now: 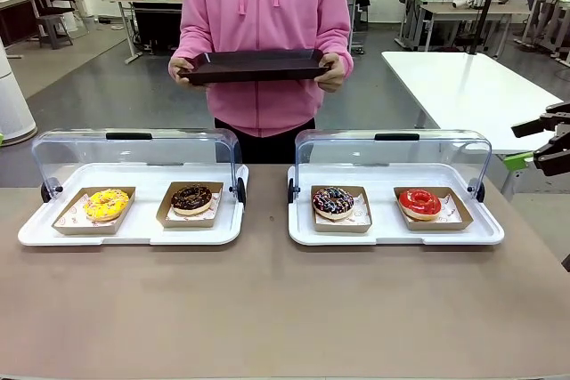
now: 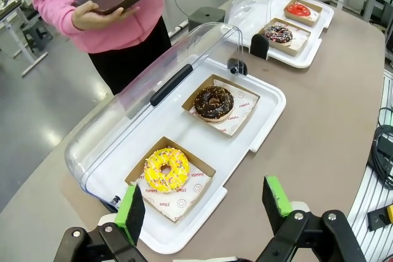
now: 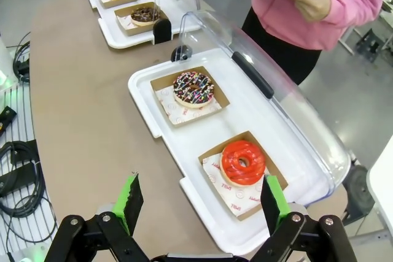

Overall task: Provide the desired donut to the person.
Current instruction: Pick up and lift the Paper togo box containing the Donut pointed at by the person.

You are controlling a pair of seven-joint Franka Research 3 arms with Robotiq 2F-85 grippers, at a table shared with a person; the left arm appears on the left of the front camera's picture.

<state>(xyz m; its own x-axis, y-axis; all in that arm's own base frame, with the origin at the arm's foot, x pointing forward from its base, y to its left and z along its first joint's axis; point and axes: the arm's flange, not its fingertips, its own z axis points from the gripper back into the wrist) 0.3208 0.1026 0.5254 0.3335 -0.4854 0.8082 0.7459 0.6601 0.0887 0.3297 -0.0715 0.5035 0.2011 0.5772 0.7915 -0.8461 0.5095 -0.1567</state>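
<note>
— Placed the person (image 1: pixel 263 6) where?
— Across the table, gripped a dark tray (image 1: pixel 256 66) in both hands.
— Laid out what?
— Saw yellow donut (image 1: pixel 107 205) and chocolate donut (image 1: pixel 191 199) on the left white tray (image 1: pixel 134 239), sprinkled donut (image 1: pixel 333 202) and red donut (image 1: pixel 419 204) on the right white tray (image 1: pixel 392 239).
— Caught the left gripper (image 2: pixel 209 204) and right gripper (image 3: pixel 202 204) how?
— Spread wide, held nothing

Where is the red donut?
In the front view the red donut sits in the right white tray, right of the sprinkled donut.
</note>
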